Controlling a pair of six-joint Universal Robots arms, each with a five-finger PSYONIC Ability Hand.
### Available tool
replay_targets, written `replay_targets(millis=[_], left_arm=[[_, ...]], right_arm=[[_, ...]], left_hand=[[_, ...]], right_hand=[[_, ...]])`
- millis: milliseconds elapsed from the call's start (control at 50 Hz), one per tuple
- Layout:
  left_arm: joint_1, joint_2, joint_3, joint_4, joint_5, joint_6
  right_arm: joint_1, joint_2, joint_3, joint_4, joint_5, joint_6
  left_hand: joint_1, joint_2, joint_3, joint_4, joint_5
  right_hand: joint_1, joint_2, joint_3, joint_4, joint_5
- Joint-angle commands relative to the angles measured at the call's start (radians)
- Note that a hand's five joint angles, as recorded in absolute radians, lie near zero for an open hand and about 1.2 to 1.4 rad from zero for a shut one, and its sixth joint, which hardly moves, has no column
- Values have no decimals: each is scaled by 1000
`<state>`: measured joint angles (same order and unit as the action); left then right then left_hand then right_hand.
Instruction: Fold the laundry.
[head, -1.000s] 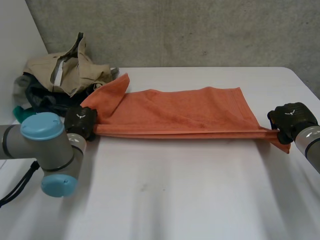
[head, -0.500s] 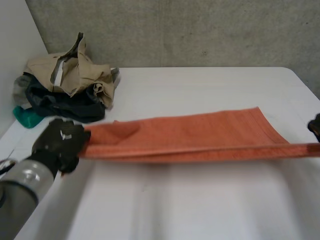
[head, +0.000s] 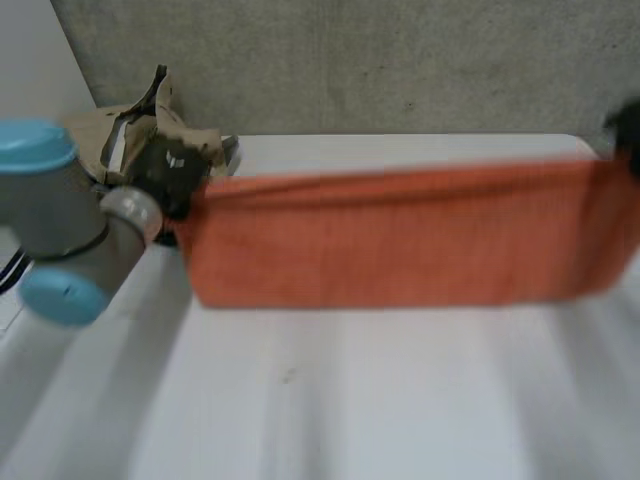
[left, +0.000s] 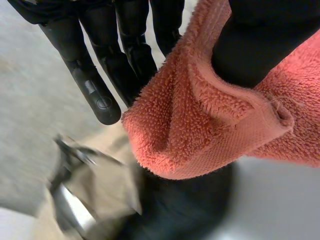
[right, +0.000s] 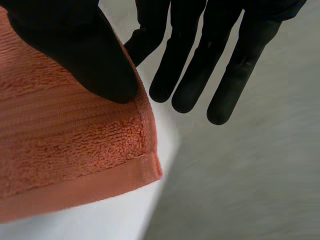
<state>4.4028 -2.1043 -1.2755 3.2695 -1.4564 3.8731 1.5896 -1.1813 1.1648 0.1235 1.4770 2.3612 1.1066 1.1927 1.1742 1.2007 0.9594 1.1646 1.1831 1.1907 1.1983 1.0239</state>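
An orange towel hangs stretched in the air above the white table, its top edge held between my two hands. My left hand grips the towel's left end in front of the clothes pile. At the table's far right, my right hand grips the right end. In the left wrist view my thumb pinches a bunched corner of the towel against my fingers. The right wrist view has my thumb pressed on the towel's corner, with my straight fingers behind it.
A pile of other laundry, beige cloth over dark cloth, lies at the table's back left corner, just behind my left hand; it sits beyond the fingertips in the left wrist view. A grey wall stands behind the table.
Both hands have risen and lifted the towel off the table. Part of it still lay on the table a second ago, and it now hangs taut between them. The left hand moved back toward the pile.
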Motion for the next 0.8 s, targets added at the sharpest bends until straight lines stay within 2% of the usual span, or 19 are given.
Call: replay_targets(millis=[20, 40, 100, 260, 360, 500, 680, 800], left_arm=[[-9, -57, 426, 148, -9, -61], [-9, -50, 423, 244, -12, -93], [-11, -17, 388, 411, -15, -180], [-5, 58, 200, 340, -7, -230], [-6, 64, 21, 268, -7, -231], [-2, 55, -200, 253, -2, -222], [-9, 61, -450, 338, -1, -221], [0, 61, -505, 427, -1, -204]], right_arm=[[29, 3, -185, -451, 66, 180], [26, -17, -177, -593, 81, 209], [30, -35, -163, -679, 94, 214], [33, -35, -105, -572, 74, 216], [29, -34, 21, -453, -4, 222], [23, -26, 247, -390, -72, 224], [10, -23, 432, -383, -113, 199], [-39, -24, 475, -383, -133, 168]], left_hand=[[290, 204, 222, 196, 262], [290, 204, 222, 196, 262], [290, 204, 222, 196, 262], [290, 204, 222, 196, 262], [255, 169, 187, 161, 228], [105, 19, 38, 11, 78], [-226, -312, -294, -320, -254], [-221, -307, -288, -315, -248]], right_hand=[[232, 213, 206, 198, 198], [232, 213, 206, 198, 198], [232, 213, 206, 198, 198], [232, 213, 206, 198, 198], [232, 213, 206, 198, 198], [232, 213, 206, 198, 198], [232, 213, 206, 198, 198], [232, 213, 206, 198, 198]])
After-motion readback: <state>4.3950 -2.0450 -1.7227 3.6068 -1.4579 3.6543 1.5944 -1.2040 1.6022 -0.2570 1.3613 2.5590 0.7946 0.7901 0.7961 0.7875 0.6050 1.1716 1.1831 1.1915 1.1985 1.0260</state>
